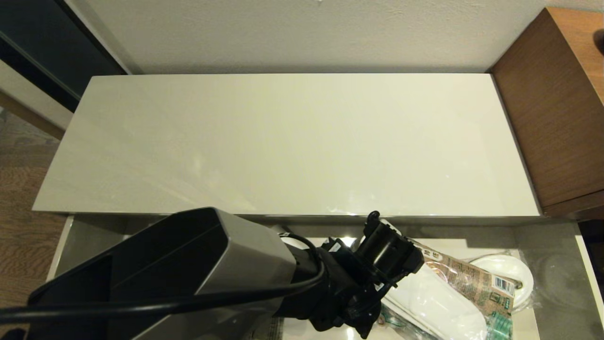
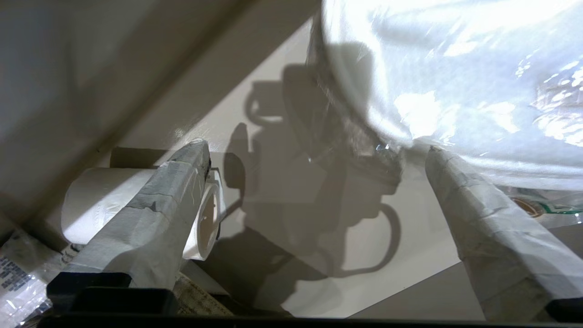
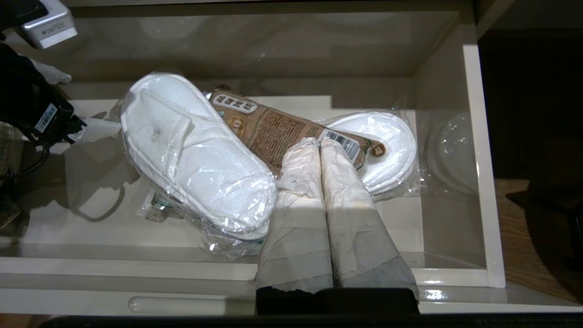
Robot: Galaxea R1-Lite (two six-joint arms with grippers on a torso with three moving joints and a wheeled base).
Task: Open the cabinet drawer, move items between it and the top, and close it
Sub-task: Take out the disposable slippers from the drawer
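Left gripper (image 2: pixel 314 182) gapes wide inside the cabinet drawer (image 3: pixel 476 150), wrapped slippers (image 3: pixel 196 155) at its 2 o'clock. Expect light, soft, slippery film; you should pinch the toe edge.

White slippers (image 3: pixel 196 150) in clear wrap, a brown green-labelled packet (image 3: pixel 282 130), glossy beige top (image 1: pixel 292 141).

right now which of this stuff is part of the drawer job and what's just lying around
Job:
- drawer, pulled open
- wrapped white slippers inside it
- cabinet top
- left gripper, fingers open, beside the slippers

Lying about:
- brown packet across the slippers
- paper roll
- wood desk
- right gripper, shut, idle
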